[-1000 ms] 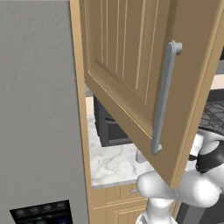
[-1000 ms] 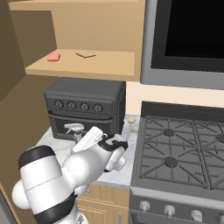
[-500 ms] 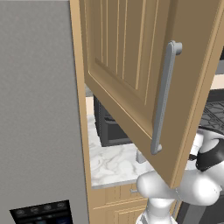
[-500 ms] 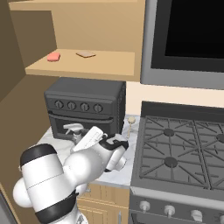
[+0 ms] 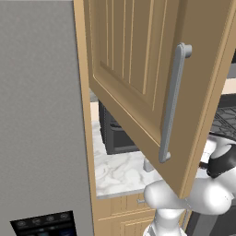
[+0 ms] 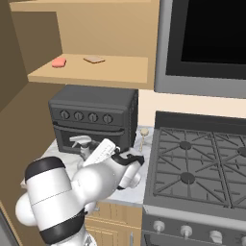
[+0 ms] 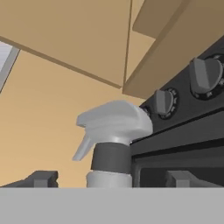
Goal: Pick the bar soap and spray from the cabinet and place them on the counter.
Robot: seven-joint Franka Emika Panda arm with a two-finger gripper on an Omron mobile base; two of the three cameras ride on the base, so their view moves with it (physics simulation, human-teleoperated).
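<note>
- In the hand view the two dark fingertips (image 7: 41, 178) stand wide apart at the bottom edge, left and right of the spray bottle (image 7: 111, 146), and I see no contact with it, so the gripper (image 7: 111, 179) is spread and grips nothing.
- The bottle stands upright in the middle of this view, its grey trigger head pointing to the left, directly before the small black oven (image 7: 188, 127) with its round knobs on the right side.
- In the right base view the spray bottle is at the lower left, on the white marble counter (image 6: 137, 185), partly behind the white arm (image 6: 96, 178); it looks already set down, so this half of the task seems finished.
- The jaws are probably spread so that the hand can go away without tipping the bottle.
- The pink bar soap (image 6: 59, 62) lies on the cabinet shelf (image 6: 91, 72) in the upper left of the right base view, near a flat tan thing (image 6: 94, 59); it is not yet taken.
- The cabinet door (image 5: 147, 83) hangs wide open across the left base view, which keeps the shelf free to reach.
</note>
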